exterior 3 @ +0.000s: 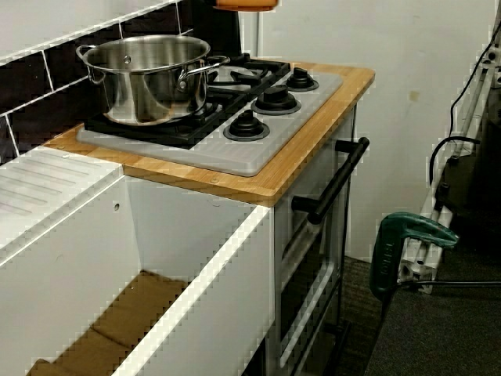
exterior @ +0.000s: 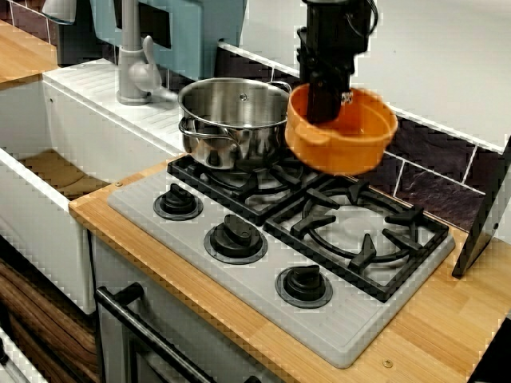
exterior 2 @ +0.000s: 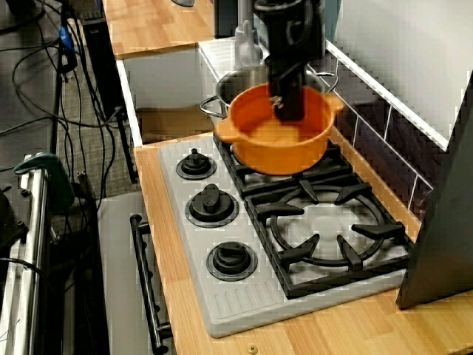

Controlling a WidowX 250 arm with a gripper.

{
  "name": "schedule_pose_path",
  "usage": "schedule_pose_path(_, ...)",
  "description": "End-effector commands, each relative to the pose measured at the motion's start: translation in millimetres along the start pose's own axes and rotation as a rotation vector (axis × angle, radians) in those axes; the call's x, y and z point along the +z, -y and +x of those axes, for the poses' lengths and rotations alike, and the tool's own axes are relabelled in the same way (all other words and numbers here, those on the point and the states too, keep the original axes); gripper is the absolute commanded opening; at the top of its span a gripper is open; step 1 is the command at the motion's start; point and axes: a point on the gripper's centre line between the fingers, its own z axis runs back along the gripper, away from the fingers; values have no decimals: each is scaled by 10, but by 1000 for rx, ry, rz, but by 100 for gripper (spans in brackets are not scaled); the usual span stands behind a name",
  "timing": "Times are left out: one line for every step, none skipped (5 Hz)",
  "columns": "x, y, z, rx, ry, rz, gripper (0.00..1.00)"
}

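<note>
My claw (exterior: 323, 110) is clamped on the orange pot (exterior: 345, 153) rim, so it hangs tilted over the stove (exterior: 351, 329), beside the steel pot (exterior: 227, 132), near the desk's back edge.

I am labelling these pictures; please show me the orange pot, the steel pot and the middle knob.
orange pot (exterior: 337, 152): view from the front, on its front wall.
steel pot (exterior: 230, 140): view from the front, on its side wall.
middle knob (exterior: 235, 234): view from the front, on its top.

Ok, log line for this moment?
tool: shut on orange pot | orange pot: raised over stove | steel pot: beside it, on stove
</note>
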Motion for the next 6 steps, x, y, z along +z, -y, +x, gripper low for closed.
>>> schedule_pose_path(111, 186, -226, -20, 72, 5, 0)
schedule_pose_path(-76, 198, -241, -17, 54, 5, 0)
schedule_pose_path(-210, 214, -222, -14, 30, 9, 0)
schedule_pose_path(-380, 216, -194, -11, 6, 12, 0)
schedule_pose_path(-535, 220, -164, -8, -24, 18, 0)
schedule_pose_path(-556, 221, -162, -9, -30, 20, 100)
